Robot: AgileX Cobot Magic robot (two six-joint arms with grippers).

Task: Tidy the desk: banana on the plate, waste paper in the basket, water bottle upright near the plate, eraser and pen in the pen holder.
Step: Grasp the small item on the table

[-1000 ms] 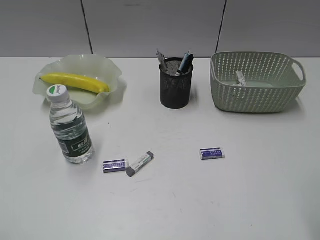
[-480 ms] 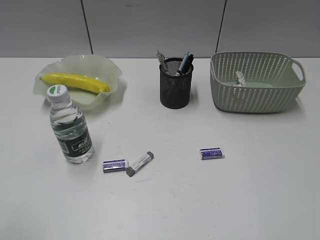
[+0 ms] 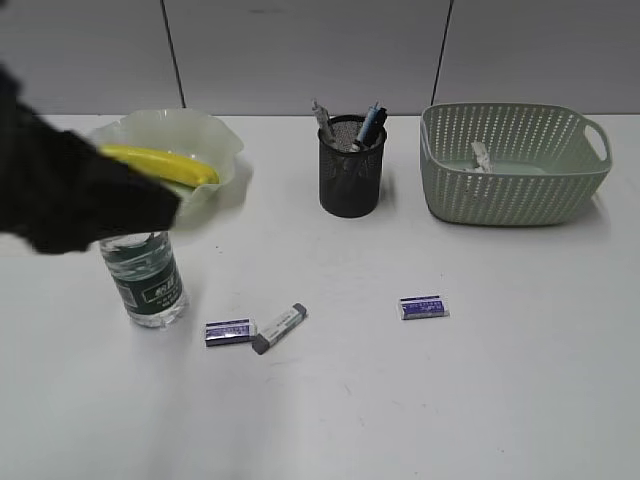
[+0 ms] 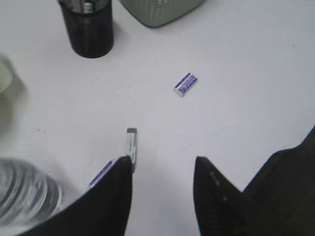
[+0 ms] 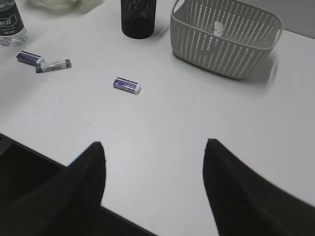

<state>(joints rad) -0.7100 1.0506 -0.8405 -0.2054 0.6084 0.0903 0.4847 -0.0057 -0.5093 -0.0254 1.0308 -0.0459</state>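
3 erasers [image 3: 423, 307] lie on the desk [image 3: 480, 400]; left tool [image 4: 162, 169] open above.

banana [image 3: 165, 165] in plate [image 3: 215, 135], bottle [image 3: 145, 280] in front (upright), three erasers [image 3: 423, 307] before pen holder [image 3: 351, 170]

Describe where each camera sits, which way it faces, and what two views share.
Exterior: in front of the desk, slanting down; a blurred dark arm shows at left.
Left wrist: above the left gripper, looking down at erasers.
Right wrist: above the right gripper, looking across to the basket.
All share the lone eraser and pen holder.
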